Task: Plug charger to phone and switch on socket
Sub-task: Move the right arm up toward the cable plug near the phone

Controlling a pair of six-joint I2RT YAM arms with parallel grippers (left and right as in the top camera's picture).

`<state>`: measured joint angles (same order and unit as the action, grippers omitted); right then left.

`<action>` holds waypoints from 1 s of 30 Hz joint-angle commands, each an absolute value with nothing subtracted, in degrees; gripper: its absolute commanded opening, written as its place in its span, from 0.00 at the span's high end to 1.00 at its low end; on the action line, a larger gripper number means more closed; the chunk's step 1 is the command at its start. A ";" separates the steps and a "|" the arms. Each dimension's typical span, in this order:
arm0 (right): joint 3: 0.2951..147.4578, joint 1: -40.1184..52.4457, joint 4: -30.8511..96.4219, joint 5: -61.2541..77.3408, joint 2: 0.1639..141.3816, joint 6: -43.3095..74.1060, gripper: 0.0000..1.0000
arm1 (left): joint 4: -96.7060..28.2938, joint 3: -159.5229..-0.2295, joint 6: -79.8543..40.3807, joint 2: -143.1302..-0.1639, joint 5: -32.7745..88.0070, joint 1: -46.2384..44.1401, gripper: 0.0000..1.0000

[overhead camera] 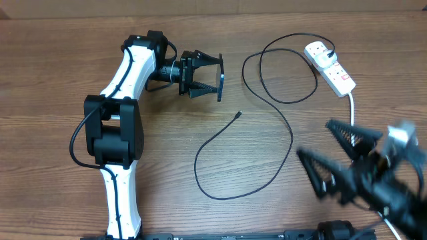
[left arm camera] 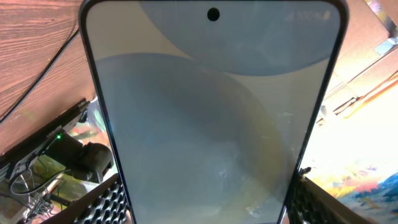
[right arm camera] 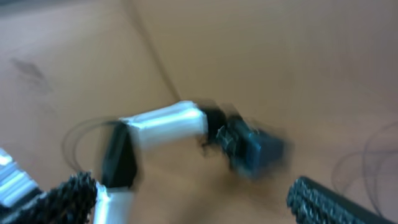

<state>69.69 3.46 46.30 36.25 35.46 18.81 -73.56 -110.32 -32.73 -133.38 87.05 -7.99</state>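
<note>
Where left fingers (left arm camera: 102, 205) clamp it, phone (left arm camera: 211, 124), pale grey-blue screen, dark rim.

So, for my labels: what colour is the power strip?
The power strip is white with red markings, best in overhead.

A brown wood-grain table (overhead camera: 53, 40) fills the scene, a dark green-lit device (left arm camera: 68, 152) showing past its edge.

The phone (left arm camera: 211, 124), its screen pale blue-grey, sits edge-on in the left gripper (overhead camera: 221, 78), far left. The black charger (overhead camera: 291, 137) loops mid-table, connector tip lying free, reaching the white socket (overhead camera: 331, 67) far right.
</note>
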 commanded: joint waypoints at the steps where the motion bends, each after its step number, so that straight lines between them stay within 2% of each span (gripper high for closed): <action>1: 77.08 3.77 54.22 33.82 45.58 14.48 0.00 | -73.65 -112.03 -32.97 -133.71 90.45 -7.94 0.34; 5: 78.17 3.88 55.61 54.70 54.11 14.98 0.00 | -73.67 -112.03 -32.77 -133.73 90.45 -7.97 0.34; 6: 77.97 4.16 53.56 59.72 56.07 14.94 0.06 | -73.67 -112.03 -32.45 -133.73 90.45 -7.97 0.35; 7: 78.02 4.71 52.07 63.13 58.08 14.94 0.09 | -73.67 -112.03 -32.14 -133.71 90.45 -7.97 0.35; 9: 78.15 6.85 51.07 62.94 61.34 14.92 0.09 | -73.67 -112.03 -32.12 -133.73 90.41 -7.97 0.35; 12: 78.30 12.78 53.34 45.58 64.10 16.19 0.08 | -73.69 -112.03 -32.14 -133.73 90.43 -7.97 0.35; 15: 79.18 22.70 56.38 18.61 66.65 24.47 0.09 | -73.69 -112.03 -32.16 -133.71 89.49 -7.97 0.36; 17: 80.31 27.35 57.84 8.95 68.49 28.84 0.09 | -73.69 -112.03 -32.16 -133.71 88.64 -8.03 0.36; 22: 86.00 35.46 62.13 -3.57 76.62 32.10 0.09 | -73.73 -112.03 -32.18 -133.73 87.99 -8.69 0.37; 30: 95.48 39.27 64.47 -12.51 88.90 35.53 0.09 | -73.71 -112.03 -33.08 -133.73 87.99 -11.29 0.37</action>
